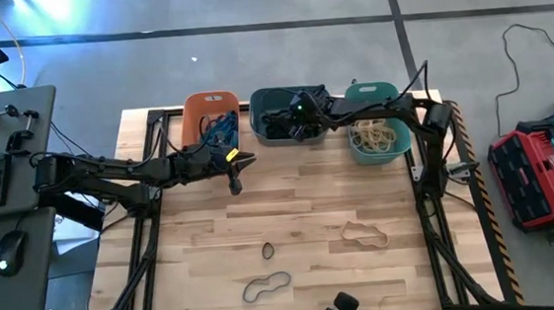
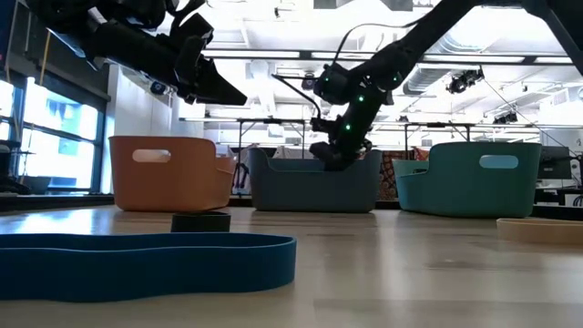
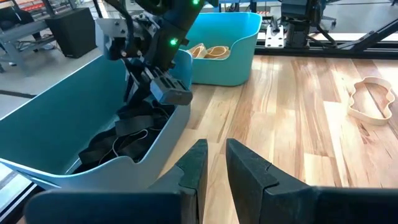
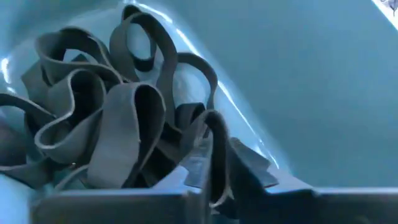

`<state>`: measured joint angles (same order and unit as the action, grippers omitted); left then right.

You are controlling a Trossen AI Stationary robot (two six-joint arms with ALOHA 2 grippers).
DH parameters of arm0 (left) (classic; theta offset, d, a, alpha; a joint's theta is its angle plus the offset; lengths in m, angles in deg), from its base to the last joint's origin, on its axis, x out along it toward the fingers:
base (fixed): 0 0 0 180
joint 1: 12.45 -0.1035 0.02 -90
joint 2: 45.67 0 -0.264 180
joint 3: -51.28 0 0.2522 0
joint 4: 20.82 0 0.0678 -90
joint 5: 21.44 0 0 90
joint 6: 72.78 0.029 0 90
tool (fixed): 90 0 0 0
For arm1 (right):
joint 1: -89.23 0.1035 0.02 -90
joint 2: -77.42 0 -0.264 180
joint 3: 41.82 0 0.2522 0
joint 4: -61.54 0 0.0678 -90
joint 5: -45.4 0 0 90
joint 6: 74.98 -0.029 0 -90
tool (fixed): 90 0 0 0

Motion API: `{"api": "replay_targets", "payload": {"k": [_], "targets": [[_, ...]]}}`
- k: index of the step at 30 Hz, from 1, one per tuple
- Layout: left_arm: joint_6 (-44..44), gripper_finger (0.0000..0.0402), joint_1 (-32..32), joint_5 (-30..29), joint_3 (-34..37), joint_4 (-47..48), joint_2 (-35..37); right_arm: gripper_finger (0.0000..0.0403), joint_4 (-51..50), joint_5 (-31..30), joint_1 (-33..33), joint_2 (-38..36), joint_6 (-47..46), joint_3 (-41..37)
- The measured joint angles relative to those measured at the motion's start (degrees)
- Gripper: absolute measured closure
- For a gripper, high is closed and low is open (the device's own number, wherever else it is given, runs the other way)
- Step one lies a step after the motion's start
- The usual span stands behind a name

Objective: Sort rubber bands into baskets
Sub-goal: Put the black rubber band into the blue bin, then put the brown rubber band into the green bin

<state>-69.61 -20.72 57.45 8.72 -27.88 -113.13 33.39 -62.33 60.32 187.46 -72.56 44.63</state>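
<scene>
Most rubber bands lay sorted: dark ones heaped in the slate basket (image 1: 278, 100), tan ones in the teal basket (image 1: 394, 94), blue in the orange basket (image 1: 197, 110). Three loops (dark (image 1: 268, 250), blue (image 1: 266, 289), tan (image 1: 363, 235)) remained on the surface (image 1: 310, 197). The right gripper (image 4: 214, 163) hung inside the slate basket, fingers nearly closed around a thin dark band (image 4: 216, 149); the left gripper (image 3: 214, 165) hovered beside that basket, fingers narrowly apart, empty.

Even bright overhead light; right wrist view blurred.

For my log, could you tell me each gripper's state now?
Left gripper: slightly open, empty.
Right gripper: in slate basket, black band between fingers.
</scene>
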Motion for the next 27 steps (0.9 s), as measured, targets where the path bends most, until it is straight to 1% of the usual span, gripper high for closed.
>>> {"api": "replay_targets", "payload": {"k": [7,9,11,13,15,18,19,20,21,27], "targets": [[-0.1,0.0353,0.1,0.0,0.0,0.0,0.0,0.0272,-0.6,0.2,1.0,-2.1,-0.4,0.0],[-0.1,0.0353,0.1,0.0,0.0,0.0,0.0,0.0256,-1.5,1.2,2.0,-3.5,0.0,0.0],[-0.1,0.0353,0.1,0.0,0.0,0.0,0.0,0.0253,-3.3,1.2,3.5,-5.0,0.0,0.0],[-0.1,0.0353,0.1,0.0,0.0,0.0,0.0,0.0266,-5.1,1.2,5.6,-6.5,0.0,0.0],[-0.1,0.0353,0.1,0.0,0.0,0.0,0.0,0.0294,-7.2,1.2,8.0,-8.3,0.0,0.0],[-0.1,0.0353,0.1,0.0,0.0,0.0,0.0,0.0365,-7.8,1.4,11.8,-11.2,0.8,-1.6],[-0.1,0.0353,0.1,0.0,0.0,0.0,0.0,0.0383,-7.8,2.1,12.9,-12.3,0.8,-2.5],[-0.1,0.0353,0.1,0.0,0.0,0.0,0.0,0.0392,-7.6,2.7,14.0,-13.4,0.3,-3.6],[0.0,0.0353,0.1,0.0,0.0,0.0,0.0,0.0391,-7.3,3.4,15.1,-14.7,-0.6,-4.9],[0.1,0.0353,0.1,0.0,0.0,0.0,0.0,0.0400,-4.2,3.3,23.0,-22.7,-8.1,-15.0]]}}
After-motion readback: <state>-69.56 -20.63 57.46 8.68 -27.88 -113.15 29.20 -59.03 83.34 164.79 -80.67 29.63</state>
